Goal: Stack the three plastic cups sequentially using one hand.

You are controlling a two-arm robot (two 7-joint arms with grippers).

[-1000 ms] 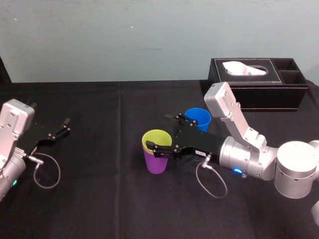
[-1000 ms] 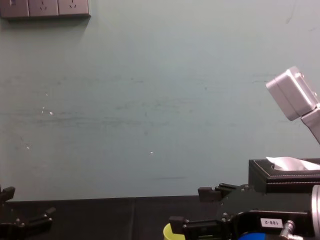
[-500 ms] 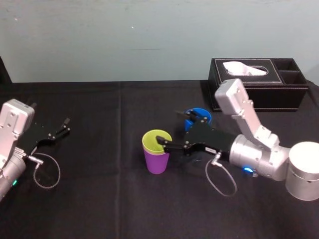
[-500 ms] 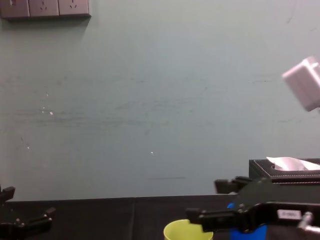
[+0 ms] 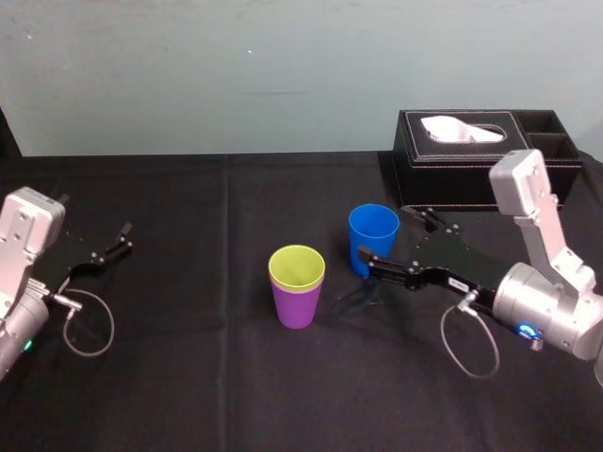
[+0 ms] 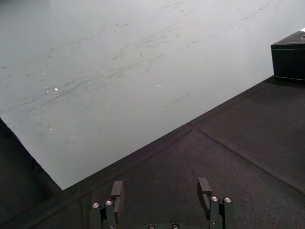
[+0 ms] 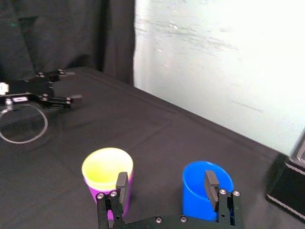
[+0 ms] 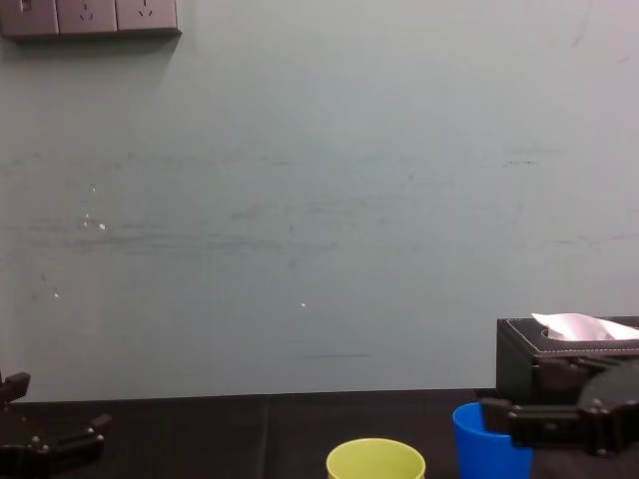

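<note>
Right gripper (image 5: 384, 233), jaws apart: we are withdrawing it from yellow-green cup (image 5: 297, 266), now nested in purple cup (image 5: 299, 306); blue cup (image 5: 369, 231) just ahead, next.

The yellow-green cup (image 5: 297, 266) was found nested upright in the purple cup (image 5: 300, 308), well left of the black tissue box (image 5: 480, 155). The blue cup (image 5: 373, 235) was observed upright, nearer that box. The right gripper (image 5: 384, 232) was held open beside it.
</note>
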